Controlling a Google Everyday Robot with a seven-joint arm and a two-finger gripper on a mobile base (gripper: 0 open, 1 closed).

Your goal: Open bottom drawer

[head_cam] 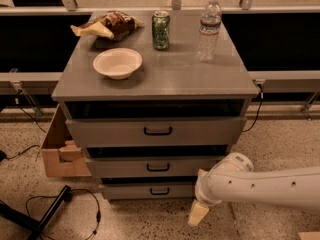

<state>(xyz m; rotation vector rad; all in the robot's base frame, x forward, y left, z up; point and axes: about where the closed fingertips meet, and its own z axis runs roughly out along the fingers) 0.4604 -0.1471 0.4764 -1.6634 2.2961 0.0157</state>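
Observation:
The grey cabinet has three drawer fronts. The bottom drawer is the slimmest, with a small black bar handle, and its front sits close to the cabinet. My white arm reaches in from the lower right. My gripper hangs low over the floor, a little in front of the bottom drawer's right end. It touches nothing that I can see and is right of the handle.
On the cabinet top stand a beige bowl, a green can, a water bottle and a snack bag. A cardboard box sits at the cabinet's left. A black cable and stand lie on the floor.

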